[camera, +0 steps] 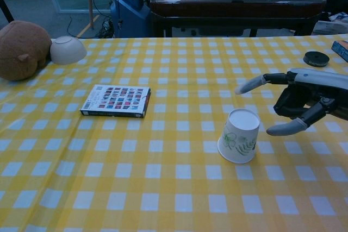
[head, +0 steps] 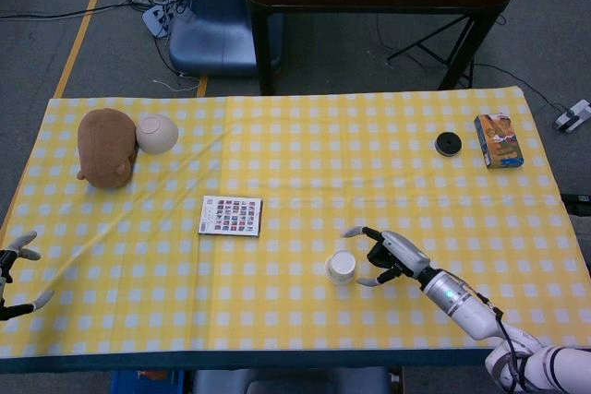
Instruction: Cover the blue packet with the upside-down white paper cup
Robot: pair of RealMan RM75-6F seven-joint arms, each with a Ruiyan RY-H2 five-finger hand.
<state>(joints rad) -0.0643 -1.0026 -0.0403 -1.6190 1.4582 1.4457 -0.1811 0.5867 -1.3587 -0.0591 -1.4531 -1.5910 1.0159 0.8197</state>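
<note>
R hand spread wide, holding nothing, not touching the white paper cup; cup sits just to its left, upside-down on the table cloth, a clear gap between fingertips and cup wall. Head view agrees: R hand apart from cup. L hand at near left table edge, fingers apart, empty, well away from the work.

Risks, judged: blue packet not visible under or beside the cup in either view, so cannot confirm it is covered; presumably inside. Cup looks slightly tilted in chest view; if rim rests on the packet's edge, cup could rock or tip. A fingertip near the cup wall could clip it on any sideways move, since a light paper cup shifts easily.

Further out, left of R hand: flat printed box mid-table. Far left: brown plush toy touching an overturned bowl. Far right, beyond R hand: black disc, blue-orange carton just beside it.
</note>
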